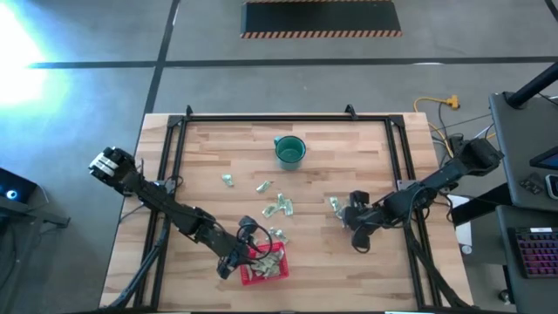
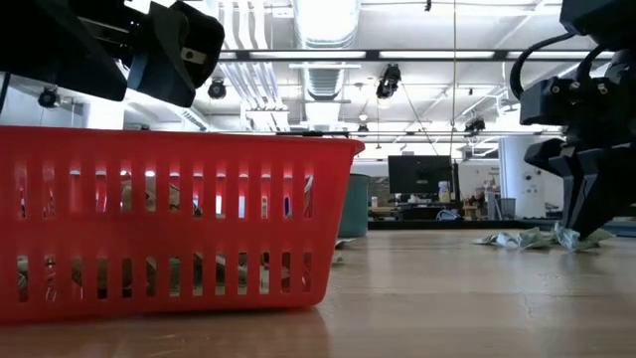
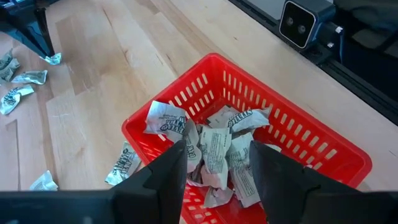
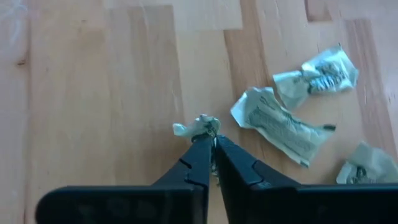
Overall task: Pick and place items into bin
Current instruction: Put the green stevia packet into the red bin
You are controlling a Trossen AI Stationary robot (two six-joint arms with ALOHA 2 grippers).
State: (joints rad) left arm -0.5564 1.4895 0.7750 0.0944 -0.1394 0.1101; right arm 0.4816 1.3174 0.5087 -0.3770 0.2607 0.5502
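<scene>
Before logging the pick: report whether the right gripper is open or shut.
Shut. The right gripper has its dark fingers pinched together on a small crumpled pale green wrapped packet on the wooden table.

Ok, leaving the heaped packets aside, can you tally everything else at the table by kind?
red bin: 1
teal cup: 1
robot hands: 2, namely the left hand, open above the red bin, and the right hand, shut on a small packet on the wood
Total: 4
</scene>
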